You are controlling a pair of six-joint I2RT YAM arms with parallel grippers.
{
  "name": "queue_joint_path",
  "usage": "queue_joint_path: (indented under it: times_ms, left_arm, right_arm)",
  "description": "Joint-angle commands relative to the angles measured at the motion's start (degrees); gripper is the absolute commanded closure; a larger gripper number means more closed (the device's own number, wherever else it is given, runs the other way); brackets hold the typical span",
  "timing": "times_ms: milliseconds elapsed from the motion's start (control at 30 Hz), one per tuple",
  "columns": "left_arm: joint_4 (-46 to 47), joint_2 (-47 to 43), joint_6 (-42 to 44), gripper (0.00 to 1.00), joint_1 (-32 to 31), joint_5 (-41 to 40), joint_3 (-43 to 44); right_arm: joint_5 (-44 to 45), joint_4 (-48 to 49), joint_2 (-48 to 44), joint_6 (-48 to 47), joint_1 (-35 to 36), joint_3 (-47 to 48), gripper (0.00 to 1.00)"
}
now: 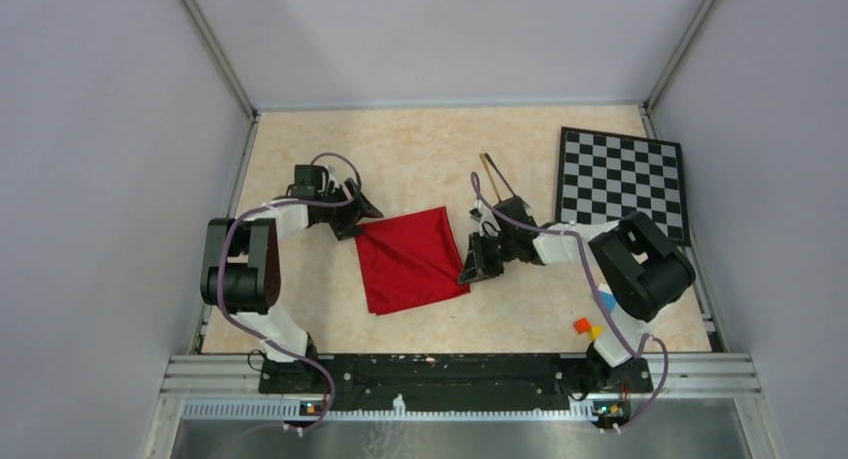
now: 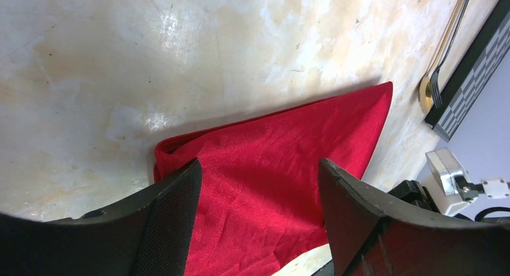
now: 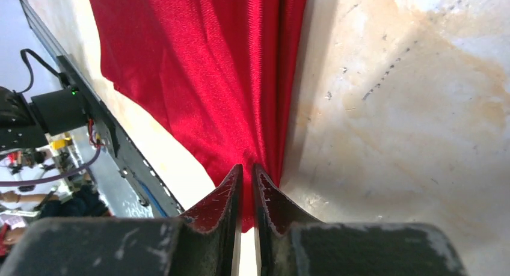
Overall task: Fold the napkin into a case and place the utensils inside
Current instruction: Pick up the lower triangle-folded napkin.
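Note:
The deep-red napkin (image 1: pixel 412 259) lies folded on the table's middle, roughly square, its doubled edge showing in the left wrist view (image 2: pixel 282 156). My left gripper (image 1: pixel 355 219) stands open over the cloth's far left corner (image 2: pixel 258 168), fingers straddling it, nothing pinched. At the near right corner my right gripper (image 1: pixel 472 269) has its jaws almost together (image 3: pixel 248 171), and the napkin's (image 3: pixel 204 65) tip runs in between them. The gold spoon (image 2: pixel 426 89) and dark fork (image 2: pixel 438 83) lie side by side beyond the cloth, as the utensils (image 1: pixel 497 184) next to the board.
A black-and-white checkered board (image 1: pixel 622 179) lies at the far right, its edge in the left wrist view (image 2: pixel 475 71). Small coloured blocks (image 1: pixel 590 324) sit by the right arm's base. A metal rail (image 1: pixel 450 374) runs along the near edge.

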Motion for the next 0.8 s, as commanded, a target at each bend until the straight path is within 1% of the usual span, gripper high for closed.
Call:
queue_joint_path:
  times_ms: [0,233,333,400,433,467,567,600,633,667,733,767]
  left_arm:
    - [0.04,-0.67,1.5,0.23,0.07,-2.91,0.4]
    - [-1.12,-4.37,2.11,0.22,-0.35,-1.74,-1.9]
    - [-2.82,-7.9,2.93,0.21,-0.63,0.83,-2.63]
    - [-4.79,-11.5,3.97,0.19,-0.63,2.48,-2.69]
    - [-6.03,-13.9,4.96,0.18,-0.6,2.56,-2.41]
    - [-8.25,-15.7,6.23,0.16,-0.49,1.34,-1.64]
    - [-13.97,-19.65,9.73,0.12,0.83,-1.75,1.24]
    - [-15.19,-20.61,10.33,0.11,2.78,-1.86,1.98]
    - [-15.7,-21.59,10.87,0.07,4.29,-1.75,2.39]
    - [-16.21,-22.33,11.27,0.03,5.63,-2.17,2.75]
    - [-16.68,-23.42,11.78,0.01,8.5,-3.83,3.38]
    - [-16.79,-23.7,11.78,0.01,9.79,-4.73,3.46]
  right_arm:
    - [9.28,-4.34,-3.94,-5.42,-0.35,-1.16,0.89]
    - [21.4,-12.13,-7.2,-12.39,-0.36,1.84,0.88]
    - [24.0,-15.57,-7.82,-15.35,-0.3,5.16,0.86]
    - [24.81,-17.7,-10.33,-15.7,1.09,8.17,0.81]
    - [28.45,-19.71,-11.4,-16.21,2.74,10.17,0.77]
    - [31.38,-21.75,-12.38,-16.74,5.08,12.29,0.7]
    - [37.6,-26.78,-12.71,-16.83,12.21,18.61,0.53]
    - [38.32,-28.16,-11.93,-15.74,14.34,20.5,0.4]
    - [37.88,-28.84,-10.66,-14.36,16.56,22.07,0.24]
    - [36.44,-28.93,-9.22,-12.57,18.52,23.33,0.19]
    - [34.04,-29.13,-5.25,-8.73,23.06,26.3,0.17]
    - [34.25,-30.4,-2.7,-7.75,24.94,28.86,0.17]
